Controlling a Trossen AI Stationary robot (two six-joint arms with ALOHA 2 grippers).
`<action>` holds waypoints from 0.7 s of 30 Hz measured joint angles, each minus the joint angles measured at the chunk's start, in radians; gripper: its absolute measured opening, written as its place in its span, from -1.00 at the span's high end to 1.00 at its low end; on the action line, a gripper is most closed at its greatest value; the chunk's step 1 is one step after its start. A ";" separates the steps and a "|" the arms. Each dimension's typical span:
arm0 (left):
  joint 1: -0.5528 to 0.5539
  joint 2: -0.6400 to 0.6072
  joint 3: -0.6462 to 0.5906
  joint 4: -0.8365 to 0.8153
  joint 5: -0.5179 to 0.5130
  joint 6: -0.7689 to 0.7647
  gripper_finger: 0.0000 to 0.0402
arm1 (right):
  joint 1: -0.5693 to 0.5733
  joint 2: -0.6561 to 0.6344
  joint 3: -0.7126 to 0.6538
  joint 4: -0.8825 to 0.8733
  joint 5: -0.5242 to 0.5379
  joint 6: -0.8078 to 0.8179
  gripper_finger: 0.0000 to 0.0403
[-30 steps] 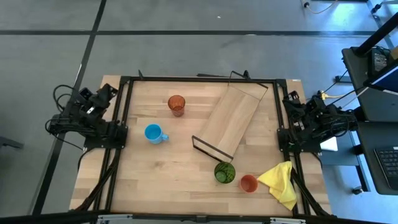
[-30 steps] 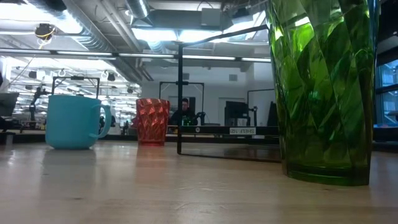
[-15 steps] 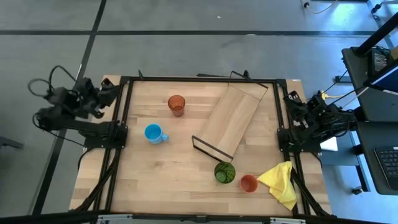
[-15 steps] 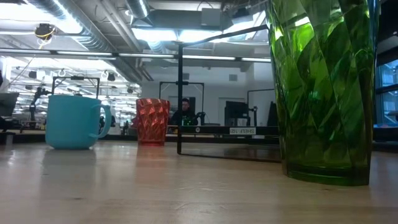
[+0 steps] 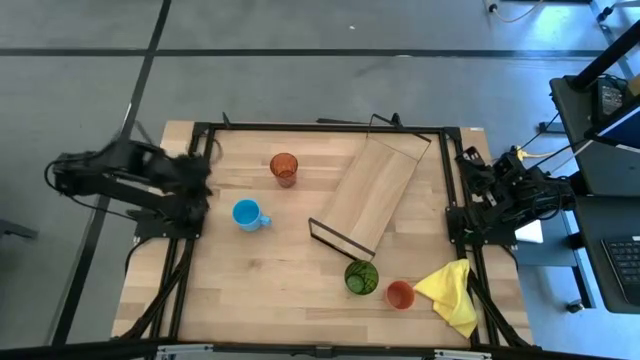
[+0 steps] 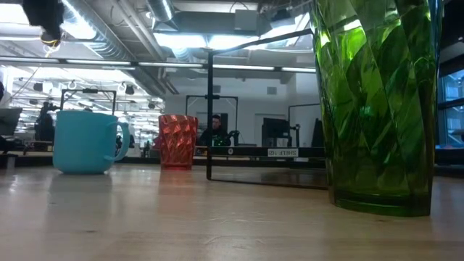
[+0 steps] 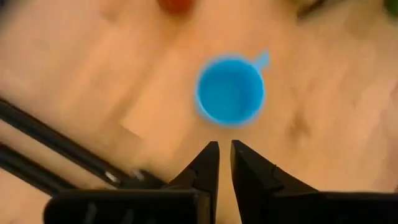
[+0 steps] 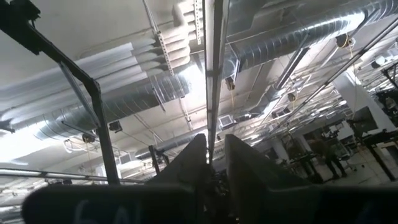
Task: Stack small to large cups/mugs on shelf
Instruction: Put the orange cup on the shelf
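The light-blue mug (image 5: 247,214) stands on the tabletop at the left, handle toward the right; it also shows in the left wrist view (image 7: 230,90) and the low view (image 6: 87,141). The orange-red tumbler (image 5: 284,167) stands beyond it. The green tumbler (image 5: 361,277) and the small red-orange cup (image 5: 400,294) stand near the front right. The shelf plank (image 5: 375,192) lies slantwise on the table, with a wire frame at each end. My left gripper (image 7: 224,152) hovers over the table's left edge, pointing down, shut and empty, short of the mug. My right gripper (image 8: 214,155) is slightly open, parked at the right edge and pointing up.
A yellow cloth (image 5: 450,295) lies at the front right corner beside the small cup. A black frame (image 5: 200,130) runs around the tabletop. Bare wood lies between the mug and the shelf and along the front left.
My left arm has swung from outside the table's left edge inward over that edge, toward the light-blue mug. Its dark shape now shows at the top left of the low view. The cups and the shelf have kept still.
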 joint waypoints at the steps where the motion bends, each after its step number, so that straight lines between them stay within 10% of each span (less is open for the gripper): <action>1: -0.011 0.015 -0.008 0.019 0.010 -0.005 0.82 | 0.000 0.000 0.000 -0.003 0.000 0.000 0.69; 21: -0.119 0.226 -0.015 0.169 -0.137 0.070 0.37 | 0.000 0.000 0.000 -0.046 -0.025 -0.003 0.69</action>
